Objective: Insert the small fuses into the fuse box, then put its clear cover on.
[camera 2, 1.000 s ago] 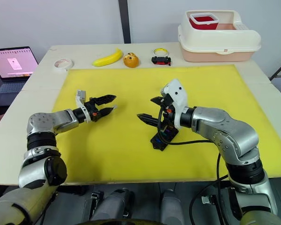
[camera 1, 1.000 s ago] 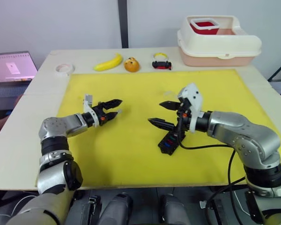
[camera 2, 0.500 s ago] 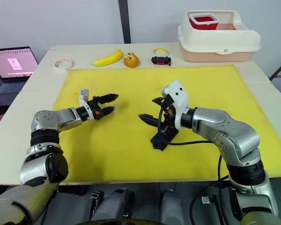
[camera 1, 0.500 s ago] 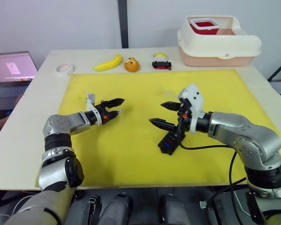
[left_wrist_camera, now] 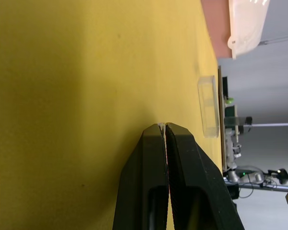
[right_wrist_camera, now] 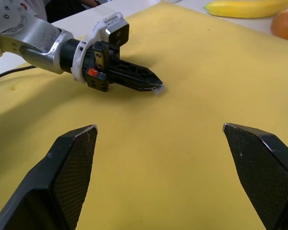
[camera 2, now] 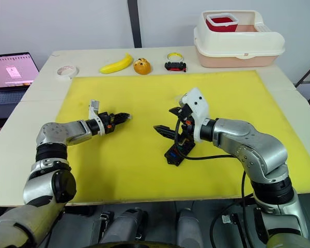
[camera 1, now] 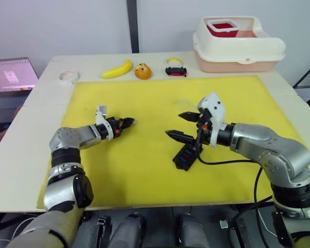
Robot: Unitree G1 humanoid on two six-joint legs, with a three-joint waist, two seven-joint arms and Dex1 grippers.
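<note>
Pinching something tiny and pale at its tips, the left end effector [camera 2: 125, 115] sits clenched low over the yellow mat [camera 2: 144, 170], left of centre; likely a fuse, though too small to be sure. Right of centre, the right end effector [camera 2: 168, 120] hangs spread wide above the fuse box [camera 2: 174, 154], partly hiding it; coloured fuses seem seated there, count unclear. In the left wrist view, the clear cover [left_wrist_camera: 209, 105] lies flat, nearly invisible.
</note>
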